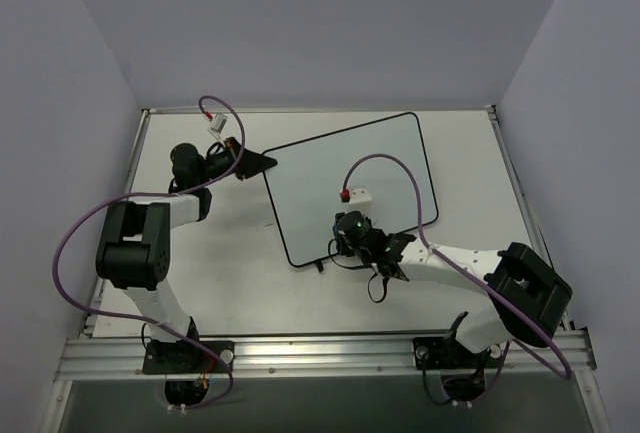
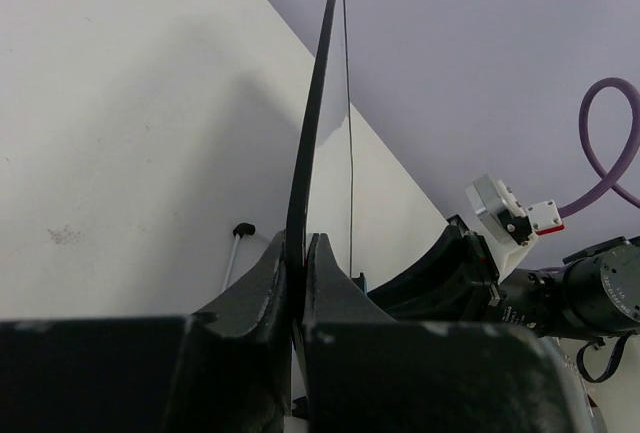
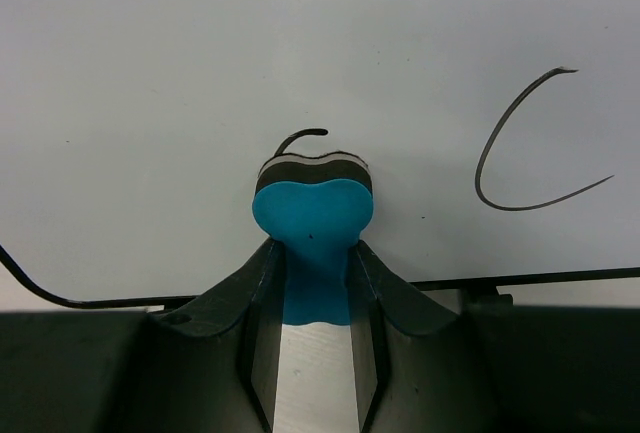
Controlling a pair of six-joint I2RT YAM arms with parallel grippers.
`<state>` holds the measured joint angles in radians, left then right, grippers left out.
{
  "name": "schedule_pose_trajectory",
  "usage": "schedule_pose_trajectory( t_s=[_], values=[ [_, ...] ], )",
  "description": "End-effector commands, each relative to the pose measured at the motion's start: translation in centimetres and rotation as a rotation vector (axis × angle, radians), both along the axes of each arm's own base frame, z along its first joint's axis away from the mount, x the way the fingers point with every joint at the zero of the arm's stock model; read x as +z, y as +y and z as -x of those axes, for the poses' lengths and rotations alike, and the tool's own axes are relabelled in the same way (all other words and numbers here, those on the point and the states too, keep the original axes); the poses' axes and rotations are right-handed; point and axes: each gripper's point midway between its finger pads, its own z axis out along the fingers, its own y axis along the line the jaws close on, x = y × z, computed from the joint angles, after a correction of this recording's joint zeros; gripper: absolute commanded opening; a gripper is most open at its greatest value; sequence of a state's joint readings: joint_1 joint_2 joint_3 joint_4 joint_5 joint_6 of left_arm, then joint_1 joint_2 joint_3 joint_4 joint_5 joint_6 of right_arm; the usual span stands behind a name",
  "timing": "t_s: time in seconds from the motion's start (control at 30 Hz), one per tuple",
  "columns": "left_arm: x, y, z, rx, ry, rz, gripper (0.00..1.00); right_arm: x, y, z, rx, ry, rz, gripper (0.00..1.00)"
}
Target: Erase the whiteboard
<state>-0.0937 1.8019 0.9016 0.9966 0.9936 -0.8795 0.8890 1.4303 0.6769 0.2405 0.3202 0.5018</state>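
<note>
Bright, even light; soft shadows.

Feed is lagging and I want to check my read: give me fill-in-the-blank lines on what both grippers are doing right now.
1. The left gripper is shut on the ___ of the whiteboard.
2. The right gripper holds an eraser coloured ___.
3. The black mark to the eraser's right is shaped like the letter ___.
Missing words: edge; blue; c.

Both arms (image 1: 165,215) are white with black joints, black grippers (image 1: 262,162) and purple cables (image 1: 62,253).
</note>
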Motion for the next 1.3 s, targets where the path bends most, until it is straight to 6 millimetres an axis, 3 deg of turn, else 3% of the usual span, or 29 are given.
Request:
schedule_pose_trajectory(
  t_s=[0.0,0.27,0.3,0.5,0.6,0.8,0.87,0.97,1.13,1.17,1.27],
  values=[
    [0.7,-1.1,1.1,-0.008,-0.276,-0.068,0.02,2.1,-1.3,-1.8,-0.065,-0.089,0.013,0.0],
    [0.7,-1.1,1.4,-0.009,-0.309,-0.088,0.02,3.2,-6.6,-4.6,-0.231,-0.105,-0.043,0.0],
    [0.6,-1.2,1.4,-0.015,-0.308,-0.089,0.02,3.1,-8.0,-5.4,-0.266,-0.101,-0.044,0.0],
    [0.7,-1.2,1.6,-0.02,-0.311,-0.091,0.02,1.6,-11.0,-7.1,-0.316,-0.053,-0.049,0.0],
    [0.6,-1.2,1.6,-0.016,-0.308,-0.099,0.02,0.7,-10.9,-6.6,-0.301,-0.043,-0.072,0.0],
    [0.9,-1.1,1.7,-0.011,-0.318,-0.107,0.02,2.2,-4.9,-4.9,-0.154,-0.109,-0.121,0.0],
    [1.0,-1.1,1.8,-0.009,-0.321,-0.109,0.02,1.7,-2.9,-3.8,-0.12,-0.089,-0.116,0.0],
    [1.1,-1.1,1.9,-0.013,-0.324,-0.111,0.02,2.0,-1.6,-3.4,-0.11,-0.081,-0.124,0.0],
    [1.1,-1.1,2.0,-0.019,-0.325,-0.112,0.02,2.9,-3.4,-4.8,-0.153,-0.088,-0.055,0.0],
    [1.1,-1.1,2.0,-0.019,-0.325,-0.112,0.02,2.6,-5.2,-5.9,-0.195,-0.071,-0.05,0.0],
    [1.1,-1.1,2.0,-0.024,-0.327,-0.111,0.02,1.9,-8.0,-6.8,-0.246,-0.04,-0.011,0.0]
  ],
)
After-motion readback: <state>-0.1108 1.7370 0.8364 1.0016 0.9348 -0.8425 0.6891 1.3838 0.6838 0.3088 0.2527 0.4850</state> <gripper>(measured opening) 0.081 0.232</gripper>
